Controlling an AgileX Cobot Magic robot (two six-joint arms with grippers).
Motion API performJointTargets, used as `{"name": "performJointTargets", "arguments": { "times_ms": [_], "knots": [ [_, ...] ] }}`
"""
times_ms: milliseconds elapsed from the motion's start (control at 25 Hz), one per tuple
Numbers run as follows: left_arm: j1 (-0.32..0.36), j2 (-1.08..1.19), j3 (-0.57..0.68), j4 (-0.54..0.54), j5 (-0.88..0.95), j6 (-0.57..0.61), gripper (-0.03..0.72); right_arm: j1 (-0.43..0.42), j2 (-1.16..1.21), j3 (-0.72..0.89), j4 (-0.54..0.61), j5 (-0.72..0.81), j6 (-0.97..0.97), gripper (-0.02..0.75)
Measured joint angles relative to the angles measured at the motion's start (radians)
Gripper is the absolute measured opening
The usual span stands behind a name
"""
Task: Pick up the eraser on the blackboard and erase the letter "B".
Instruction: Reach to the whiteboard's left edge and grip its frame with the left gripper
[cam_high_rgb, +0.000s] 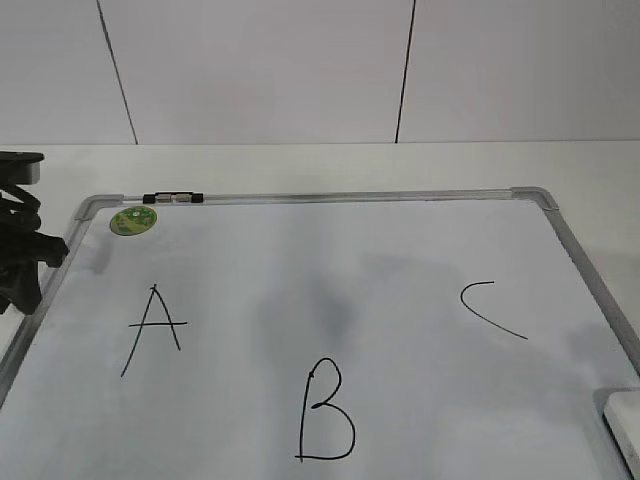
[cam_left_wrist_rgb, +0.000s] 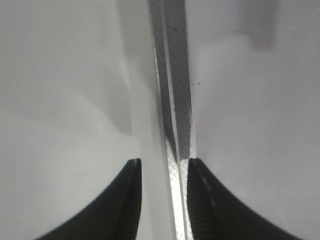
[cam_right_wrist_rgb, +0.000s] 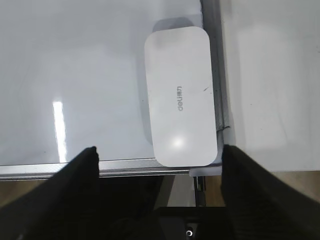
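The blackboard is a white board with a silver frame that lies flat on the table. The black letter "B" is drawn at its front middle. The white eraser lies in the board's front right corner, cut off by the picture edge. In the right wrist view the eraser lies against the frame, with a small grey logo on top. My right gripper is open wide and empty, just short of the eraser's near end. My left gripper is open and empty over the board's left frame, and it also shows in the exterior view.
A black "A" is at the board's left and a curved "C" at its right. A round green sticker and a black clip are at the far left corner. A white wall stands behind the table.
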Motion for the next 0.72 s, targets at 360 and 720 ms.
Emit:
{"name": "performJointTargets", "arguments": {
  "times_ms": [360, 720],
  "knots": [
    [0.0, 0.039, 0.0, 0.006, 0.0, 0.0, 0.235, 0.0, 0.0, 0.0, 0.0, 0.0, 0.0, 0.584],
    [0.0, 0.047, -0.002, 0.006, 0.002, 0.002, 0.235, 0.0, 0.0, 0.0, 0.0, 0.0, 0.0, 0.584]
  ]
}}
